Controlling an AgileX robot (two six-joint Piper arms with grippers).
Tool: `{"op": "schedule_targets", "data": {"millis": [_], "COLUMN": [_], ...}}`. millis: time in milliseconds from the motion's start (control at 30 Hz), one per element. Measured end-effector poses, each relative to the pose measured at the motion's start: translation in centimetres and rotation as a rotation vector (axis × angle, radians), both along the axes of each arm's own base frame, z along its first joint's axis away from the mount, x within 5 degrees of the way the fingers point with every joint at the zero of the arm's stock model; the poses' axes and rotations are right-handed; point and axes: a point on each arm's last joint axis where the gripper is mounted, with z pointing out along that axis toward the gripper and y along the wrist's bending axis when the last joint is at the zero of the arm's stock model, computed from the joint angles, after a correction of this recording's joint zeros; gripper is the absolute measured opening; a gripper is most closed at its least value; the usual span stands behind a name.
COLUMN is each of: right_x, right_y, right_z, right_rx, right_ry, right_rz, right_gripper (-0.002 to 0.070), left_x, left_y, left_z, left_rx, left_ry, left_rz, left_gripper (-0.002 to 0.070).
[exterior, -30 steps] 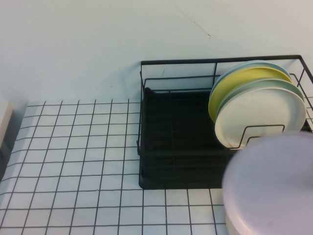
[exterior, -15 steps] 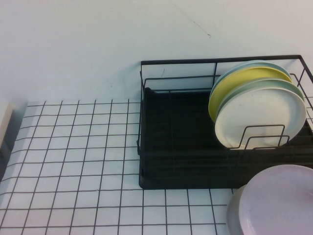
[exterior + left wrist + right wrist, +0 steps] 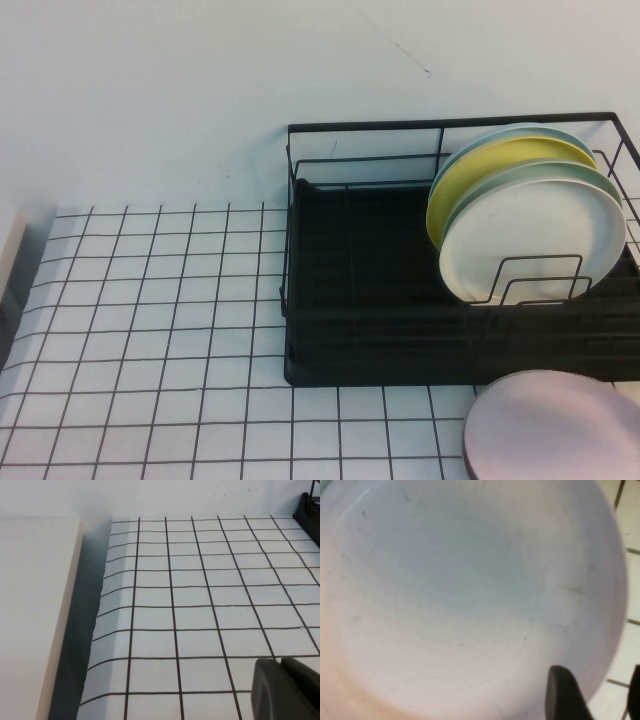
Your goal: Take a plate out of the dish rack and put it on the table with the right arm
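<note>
With the plate (image 3: 552, 425) lying flat on the worktop (image 3: 150, 300) just in front of the rack (image 3: 360, 300), release looks underway: right claw (image 3: 592, 695) spread at its rim, left claw (image 3: 287, 690) parked, state unclear; next, withdraw clear.

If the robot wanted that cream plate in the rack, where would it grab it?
Probably the top rim of the cream plate, coming from above: it stands on edge in the rack, wire loops cross its lower face, and other plates sit close behind it.

pink plate (image 3: 548, 425) — flat on table (image 3: 150, 330), before rack (image 3: 370, 300)
</note>
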Motion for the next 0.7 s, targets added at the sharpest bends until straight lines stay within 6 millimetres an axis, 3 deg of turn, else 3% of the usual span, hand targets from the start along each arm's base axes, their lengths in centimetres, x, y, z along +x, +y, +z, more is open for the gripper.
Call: {"op": "schedule_targets", "data": {"millis": [133,300,400,533,700], "right_x": [0.2,1.0,1.3,0.4,-3.5], "right_y": [0.0,-0.2,-0.6,-0.9,-1.1], "right_z": [0.2,1.9,4.7,10.2,15.6], "right_rx": [0.000,-0.037,-0.091,-0.130,-0.144], "right_ry": [-0.010,-0.068,-0.132,-0.295,-0.587], "right_rz": [-0.001,0.029,0.068,0.097,0.136], "right_gripper": [0.0335,0.0338,0.0258,0.0068,0.0006], "left_x": [0.0,0.0,0.0,0.0,0.0], "left_y": [0.0,0.0,0.0,0.0,0.0], "left_z": [0.0,0.0,0.0,0.0,0.0], "left_rx": [0.000,0.000,0.000,0.000,0.000], "left_ry": [0.000,0.000,0.000,0.000,0.000], "left_rz": [0.000,0.000,0.000,0.000,0.000], "left_gripper": [-0.0003,-0.0003,-0.0003,-0.0003,-0.0003]}}
